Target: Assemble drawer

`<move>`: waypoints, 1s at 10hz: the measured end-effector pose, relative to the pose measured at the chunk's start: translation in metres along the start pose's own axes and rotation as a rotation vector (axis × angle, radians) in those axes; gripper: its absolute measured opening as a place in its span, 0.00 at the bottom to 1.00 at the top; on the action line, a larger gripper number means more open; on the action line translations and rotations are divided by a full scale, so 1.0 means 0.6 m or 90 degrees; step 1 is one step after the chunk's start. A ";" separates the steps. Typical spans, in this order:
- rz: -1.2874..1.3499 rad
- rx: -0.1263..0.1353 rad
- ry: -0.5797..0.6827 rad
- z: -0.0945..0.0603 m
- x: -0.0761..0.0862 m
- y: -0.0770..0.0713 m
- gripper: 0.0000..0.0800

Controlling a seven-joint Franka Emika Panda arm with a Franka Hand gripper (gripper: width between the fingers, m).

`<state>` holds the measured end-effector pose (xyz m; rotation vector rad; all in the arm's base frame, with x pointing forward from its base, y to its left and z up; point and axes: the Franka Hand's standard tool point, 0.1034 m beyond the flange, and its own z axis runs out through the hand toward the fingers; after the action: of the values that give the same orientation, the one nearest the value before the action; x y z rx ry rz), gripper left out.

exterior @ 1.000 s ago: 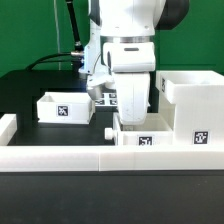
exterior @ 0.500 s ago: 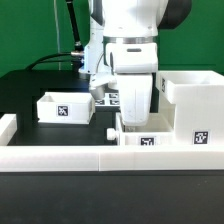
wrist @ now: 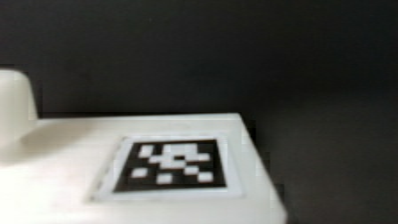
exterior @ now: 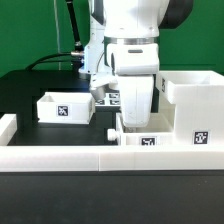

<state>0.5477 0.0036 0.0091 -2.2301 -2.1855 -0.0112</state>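
Observation:
Three white drawer parts show in the exterior view. A small open-top tray point(exterior: 62, 107) with a tag stands on the left. A second tray point(exterior: 146, 141) with a knob point(exterior: 110, 133) sits in the front middle. The tall boxy housing point(exterior: 196, 106) stands on the right, touching or nearly touching that tray. My gripper point(exterior: 135, 118) reaches straight down onto the middle tray; its fingertips are hidden against the tray, so its opening cannot be read. The wrist view shows a white tagged surface point(wrist: 175, 165) very close and blurred, with no fingers in it.
Low white wall segments point(exterior: 60, 156) run along the table's front, with one more at the exterior view's left point(exterior: 8, 127). The marker board point(exterior: 106, 98) lies behind the arm. The table top is black point(exterior: 25, 95). Cables hang at the back.

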 end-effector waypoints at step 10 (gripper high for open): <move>0.009 0.020 -0.006 -0.002 0.018 -0.002 0.17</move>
<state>0.5468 0.0143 0.0105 -2.2332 -2.1592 0.0323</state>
